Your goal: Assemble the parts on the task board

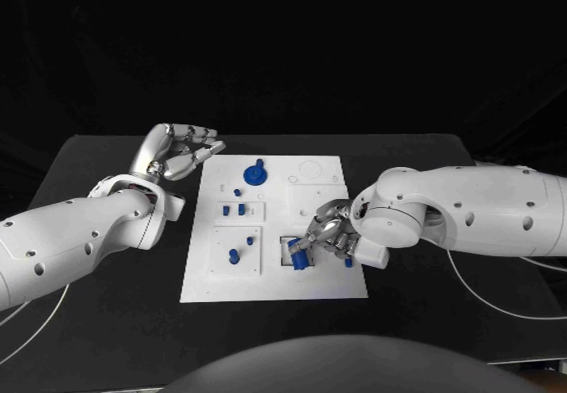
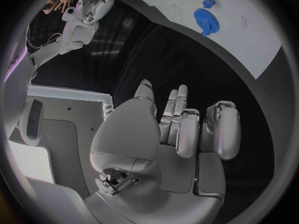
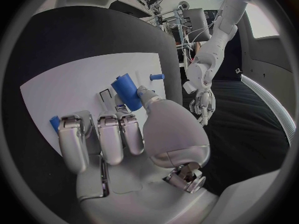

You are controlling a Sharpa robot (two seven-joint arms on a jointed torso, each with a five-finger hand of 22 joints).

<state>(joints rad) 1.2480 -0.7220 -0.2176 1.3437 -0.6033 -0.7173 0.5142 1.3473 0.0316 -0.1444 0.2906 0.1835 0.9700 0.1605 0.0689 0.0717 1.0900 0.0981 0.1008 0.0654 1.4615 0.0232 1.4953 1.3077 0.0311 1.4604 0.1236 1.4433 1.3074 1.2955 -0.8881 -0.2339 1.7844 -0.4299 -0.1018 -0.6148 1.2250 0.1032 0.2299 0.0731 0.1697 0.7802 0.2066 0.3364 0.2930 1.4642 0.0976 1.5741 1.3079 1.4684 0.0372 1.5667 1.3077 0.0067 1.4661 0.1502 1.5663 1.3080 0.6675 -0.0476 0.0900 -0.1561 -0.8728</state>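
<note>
The white task board (image 1: 274,282) lies mid-table. My right hand (image 1: 331,236) hovers over its near right part and pinches a blue cylinder (image 1: 299,259) between thumb and finger, tilted over a rectangular recess. The right wrist view shows that cylinder (image 3: 127,92) at the fingertips above the board (image 3: 69,89). My left hand (image 1: 177,151) hangs over the black table by the board's far left corner, fingers curled in on nothing (image 2: 181,129). A blue gear (image 1: 254,173) stands on the board's far part.
Small blue pegs (image 1: 234,210) stand in the left panels, with two more (image 1: 242,250) nearer the front. Another blue piece (image 1: 349,262) lies beside my right hand. Black table (image 1: 106,319) surrounds the board.
</note>
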